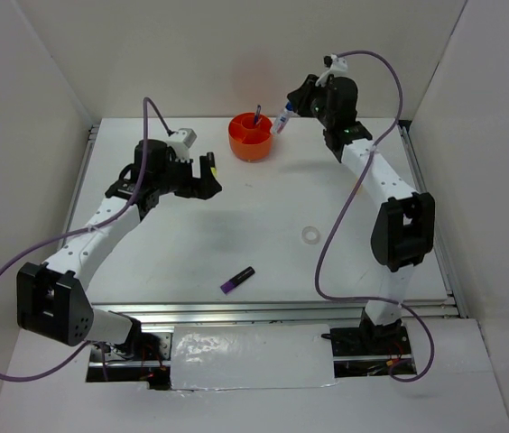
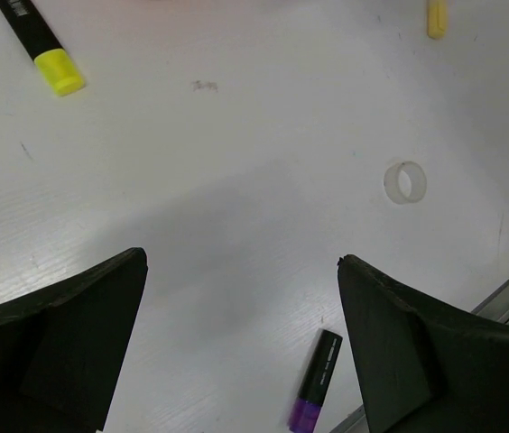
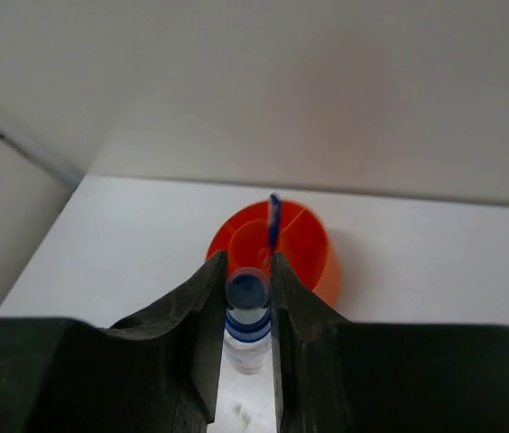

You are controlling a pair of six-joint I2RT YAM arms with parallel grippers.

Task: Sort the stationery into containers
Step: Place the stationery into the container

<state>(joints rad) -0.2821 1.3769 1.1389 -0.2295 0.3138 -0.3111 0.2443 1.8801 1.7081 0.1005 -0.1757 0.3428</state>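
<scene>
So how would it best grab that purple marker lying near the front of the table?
Probably around the middle of the purple highlighter, coming straight down from above. It lies flat and slanted on the table, so the open left claw should turn to match that slant and close across the thin barrel, not along its length.

orange organiser (image 1: 247, 150): one
highlighters: two, a purple highlighter (image 1: 236, 280) and a yellow highlighter (image 2: 42, 47), both black-capped
blue pen (image 3: 273, 221): one
clear blue-capped bottle (image 3: 248, 311): one
pale yellow stick (image 2: 437, 18): one
clear tape ring (image 1: 310, 235): one
stationery items in all: six
robot arms: two, a left arm (image 1: 101, 227) and a right arm (image 1: 383, 180)
</scene>
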